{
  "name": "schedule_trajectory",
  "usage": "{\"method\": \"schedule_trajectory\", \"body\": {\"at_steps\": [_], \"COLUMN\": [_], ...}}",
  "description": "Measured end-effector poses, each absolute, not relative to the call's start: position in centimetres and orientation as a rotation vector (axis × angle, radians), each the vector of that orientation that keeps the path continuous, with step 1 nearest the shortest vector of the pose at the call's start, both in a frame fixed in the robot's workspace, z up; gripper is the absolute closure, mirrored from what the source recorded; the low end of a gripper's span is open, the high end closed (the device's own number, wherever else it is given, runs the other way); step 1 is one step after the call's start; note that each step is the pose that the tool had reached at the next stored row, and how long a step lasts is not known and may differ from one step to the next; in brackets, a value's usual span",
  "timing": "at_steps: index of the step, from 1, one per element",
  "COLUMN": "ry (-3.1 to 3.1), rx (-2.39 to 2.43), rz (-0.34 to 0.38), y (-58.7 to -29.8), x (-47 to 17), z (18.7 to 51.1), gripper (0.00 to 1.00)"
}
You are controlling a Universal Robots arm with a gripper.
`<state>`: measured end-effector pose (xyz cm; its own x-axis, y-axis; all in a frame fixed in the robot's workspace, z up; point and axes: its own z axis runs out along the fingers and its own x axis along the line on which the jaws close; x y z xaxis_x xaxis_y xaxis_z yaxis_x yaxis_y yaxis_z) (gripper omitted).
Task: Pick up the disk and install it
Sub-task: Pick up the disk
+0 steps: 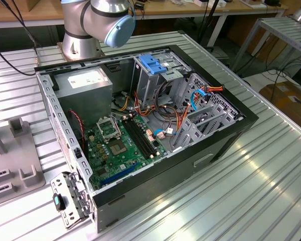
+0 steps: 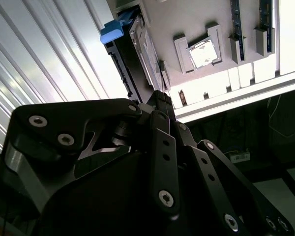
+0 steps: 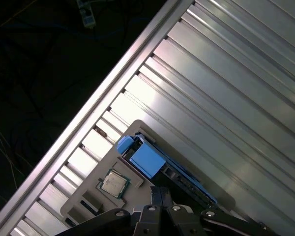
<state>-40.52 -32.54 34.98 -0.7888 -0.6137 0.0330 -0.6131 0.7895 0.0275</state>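
**Pincer narrow beside the disk in its holder**

In both wrist views the disk (image 2: 132,64) (image 3: 146,160) stands on edge in a slot of a grey holder plate (image 2: 187,14) (image 3: 137,184). The plate lies on the ribbed metal table (image 2: 49,54) (image 3: 226,73), near the table's edge. A blue carrier frame edges the disk. A processor chip (image 2: 202,53) (image 3: 114,183) sits in a pocket of the same plate, just beside the disk. The pincer (image 2: 161,97) (image 3: 160,192) hangs close by the disk, its fingertips drawn narrow, nearly together. Whether they touch the disk cannot be told. In the exterior view an open computer case (image 1: 215,145) lies mid-frame on the table, with the arm (image 1: 98,20) in the upper left of the frame.
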Motion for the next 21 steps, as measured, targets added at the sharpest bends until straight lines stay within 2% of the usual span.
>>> {"method": "schedule_trajectory", "body": {"at_steps": [21], "ry": [-2.856], "rx": [1.208], "rz": [-0.019], "y": [-32.54], "x": [-40.52], "z": [34.99], "gripper": [0.89]}}
